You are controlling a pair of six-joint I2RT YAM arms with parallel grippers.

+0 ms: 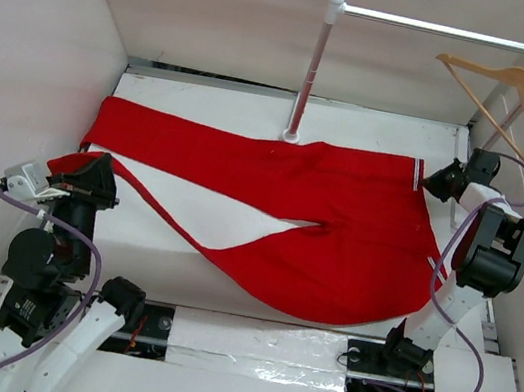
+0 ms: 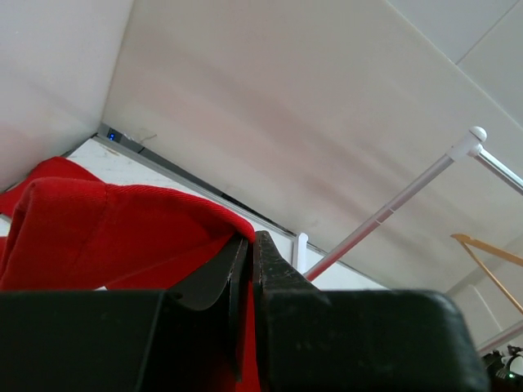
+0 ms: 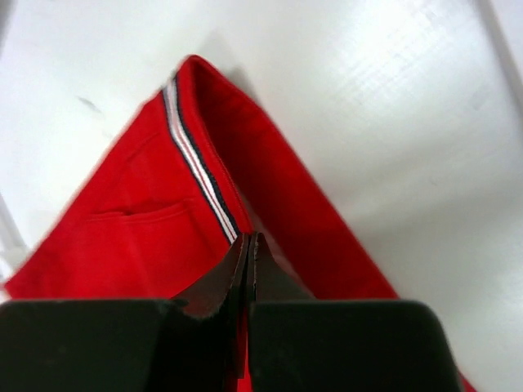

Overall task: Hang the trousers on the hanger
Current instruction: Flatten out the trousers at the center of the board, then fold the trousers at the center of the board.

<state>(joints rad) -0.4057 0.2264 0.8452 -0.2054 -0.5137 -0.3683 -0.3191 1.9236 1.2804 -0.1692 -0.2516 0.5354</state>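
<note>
Nearest in the overhead view, the left gripper (image 1: 92, 182) sits at the left edge of the table (image 1: 237, 224), its jaws pinched together on the end of the near leg of the trousers (image 1: 337, 232). The red cloth slopes down from there to the right, the other leg lying farther back. The right gripper (image 1: 445, 180) is closed on the striped waist corner. The hanger (image 1: 523, 95) hangs tilted at the right end of the rail (image 1: 444, 29), above and behind that gripper, apart from the cloth. The rail's left post stands at the trousers' far edge.

From the left wrist, the left gripper (image 2: 249, 242) is clamped with a fold of the trousers (image 2: 106, 229) bunched around it; the rail (image 2: 392, 208) and hanger (image 2: 490, 249) lie beyond, to the right.

From the right wrist, the right gripper (image 3: 248, 239) nips the trousers (image 3: 131, 237) just below the striped band (image 3: 200, 175), with the table (image 3: 392, 122) beneath.
</note>
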